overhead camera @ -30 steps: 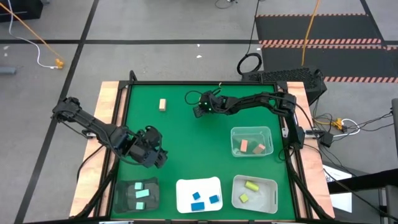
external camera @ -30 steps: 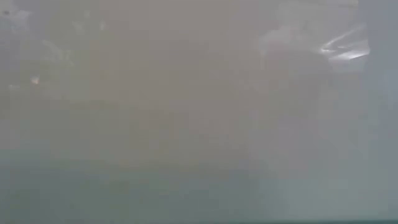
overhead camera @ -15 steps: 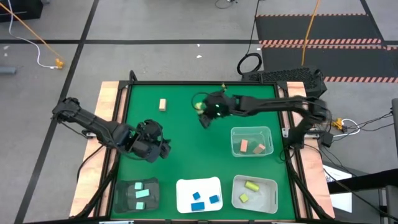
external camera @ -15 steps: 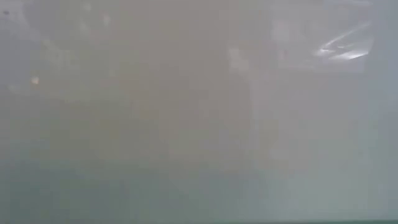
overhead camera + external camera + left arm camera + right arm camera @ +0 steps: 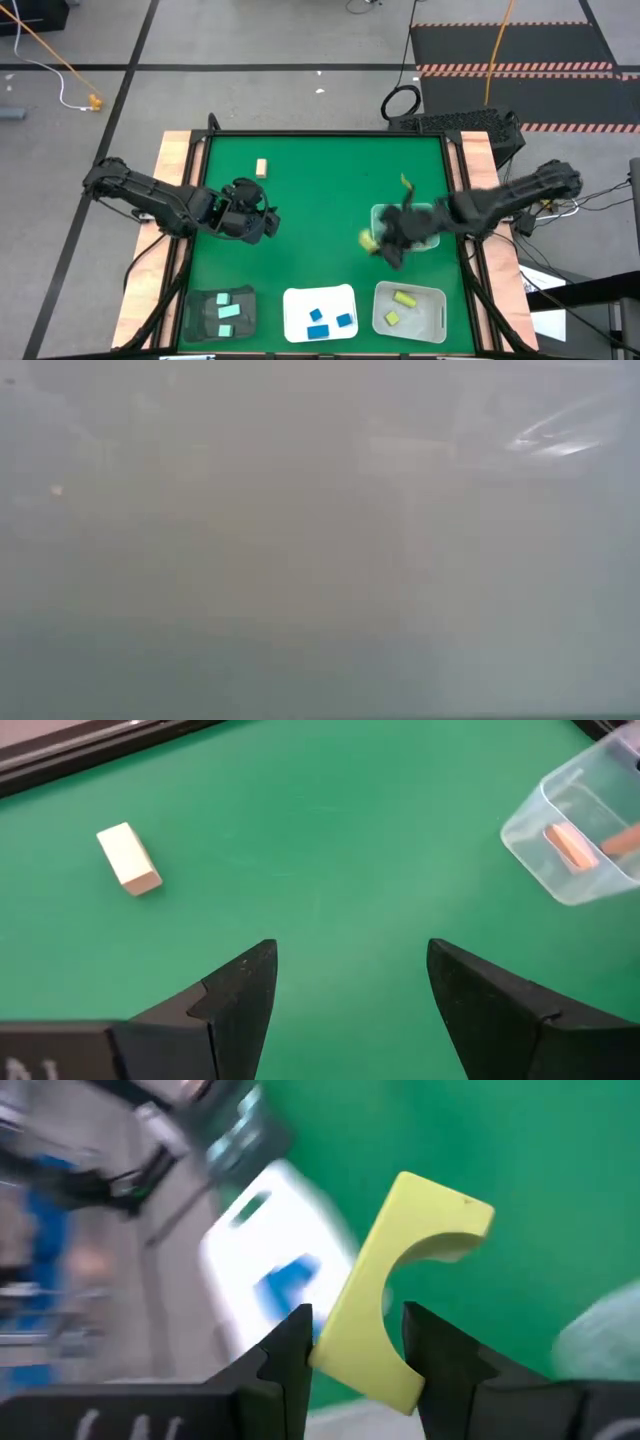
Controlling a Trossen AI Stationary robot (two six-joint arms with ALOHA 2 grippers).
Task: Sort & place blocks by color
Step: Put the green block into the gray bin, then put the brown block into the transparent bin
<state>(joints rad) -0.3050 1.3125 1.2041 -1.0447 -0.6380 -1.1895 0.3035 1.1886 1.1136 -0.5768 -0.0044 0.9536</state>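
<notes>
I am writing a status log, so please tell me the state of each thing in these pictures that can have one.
Right gripper: shut on the yellow block, in the air near the clear bin.
Left gripper: open, empty, above the mat.
Tan block: loose on the mat.
Yellow bin: holds two yellow blocks.
White tray: holds blue blocks.
Dark tray: holds mint blocks.

Table (image 5: 300, 200): 1 loose block (image 5: 262, 167) far-left area, left gripper (image 5: 262, 222) just in front of it. Near edge, L to R: tray (image 5: 205, 318) w/ 3 blocks, tray (image 5: 320, 296) w/ 3 blocks, bin (image 5: 435, 310) w/ 2 blocks. Behind that bin, another bin (image 5: 428, 212) w/ blocks; right gripper (image 5: 380, 242) w/ arch block (image 5: 400, 1295) at its left side.
</notes>
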